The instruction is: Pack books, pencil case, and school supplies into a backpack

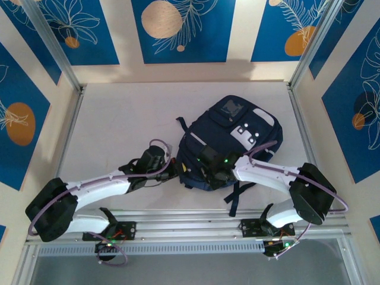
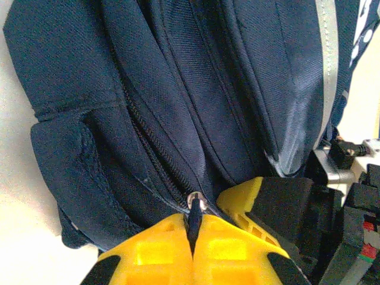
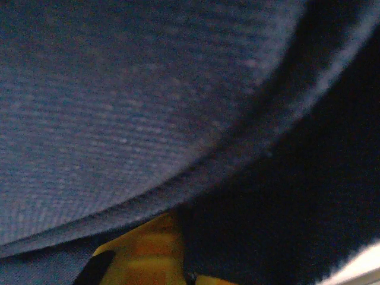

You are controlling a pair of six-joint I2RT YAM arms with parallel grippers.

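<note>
In the top view, the navy backpack [image 1: 237, 133] is seen lying flat mid-table, with the left gripper [image 1: 173, 169] at its near-left edge and the right gripper [image 1: 215, 168] pressed onto its near end.

In the left wrist view, the yellow fingers are closed tight on the dark zipper pull [image 2: 193, 222], just below the metal slider [image 2: 195, 202]. The zipper work is judged to be the step in hand. A steady pull along the zipper track [image 2: 155, 151] is called for next, with the fabric braced.

In the right wrist view, blurred blue cloth is pressed against the lens above one yellow finger [image 3: 148, 249]. The jaws are closed, but whether fabric is pinched cannot be made out. The bag's contents are hidden.
</note>
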